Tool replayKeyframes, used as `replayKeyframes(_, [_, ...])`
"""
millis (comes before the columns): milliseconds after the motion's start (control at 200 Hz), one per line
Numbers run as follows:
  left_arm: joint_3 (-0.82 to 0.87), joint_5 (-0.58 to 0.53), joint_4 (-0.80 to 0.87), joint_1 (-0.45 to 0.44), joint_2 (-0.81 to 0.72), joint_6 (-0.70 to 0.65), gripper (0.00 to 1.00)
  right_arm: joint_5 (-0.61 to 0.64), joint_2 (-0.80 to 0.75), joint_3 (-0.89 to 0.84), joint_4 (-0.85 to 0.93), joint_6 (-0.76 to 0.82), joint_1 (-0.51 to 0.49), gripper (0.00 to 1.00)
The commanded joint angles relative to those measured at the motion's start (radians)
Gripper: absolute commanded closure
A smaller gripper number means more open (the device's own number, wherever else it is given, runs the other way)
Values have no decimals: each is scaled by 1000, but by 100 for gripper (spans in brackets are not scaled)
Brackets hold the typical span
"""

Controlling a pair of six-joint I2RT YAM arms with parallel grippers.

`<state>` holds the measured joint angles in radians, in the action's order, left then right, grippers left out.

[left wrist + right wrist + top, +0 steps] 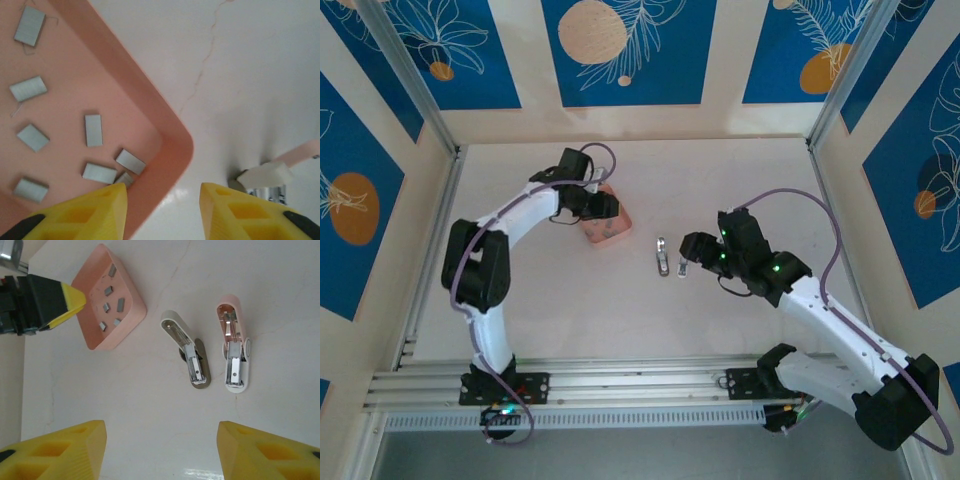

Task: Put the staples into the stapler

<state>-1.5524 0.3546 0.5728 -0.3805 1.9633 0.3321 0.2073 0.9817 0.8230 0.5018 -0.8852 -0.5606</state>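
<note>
Staples [93, 130] lie loose and scattered on the floor of the pink tray [165, 135], just under and ahead of the left claw [162, 200]. That claw hangs over the tray's near corner with its jaws apart and nothing between them. One finger is over the inside of the tray, close to the nearest staple, and the other is outside the wall over the bare table [260, 75]. I'd guess it is lining up for a pick. Straddling the rim like that looks awkward, though, and it would probably need to shift inward so both fingers clear the wall.

The right claw [162, 440] hovers wide open and empty above the table. Just ahead of it sit the white stapler [187, 352] and the pink stapler [234, 350], side by side but apart. Both are flipped open with their metal channels facing up, surely so a strip can drop straight in. From this claw the tray is farther off, beyond the staplers and to one side. It seems parked there to steady a stapler once a staple strip arrives.
</note>
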Motion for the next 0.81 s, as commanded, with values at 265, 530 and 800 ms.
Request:
replayKeyframes(265, [-60, -12, 225, 4, 73, -140, 61, -103, 8, -38, -20, 78, 154, 40])
replayKeyframes(530, [-66, -13, 211, 1, 101, -135, 60, -189, 10, -40, -34, 113, 235, 41])
replayKeyframes(800, [-61, 0, 145, -10, 117, -73, 60, -207, 17, -46, -55, 107, 249, 41])
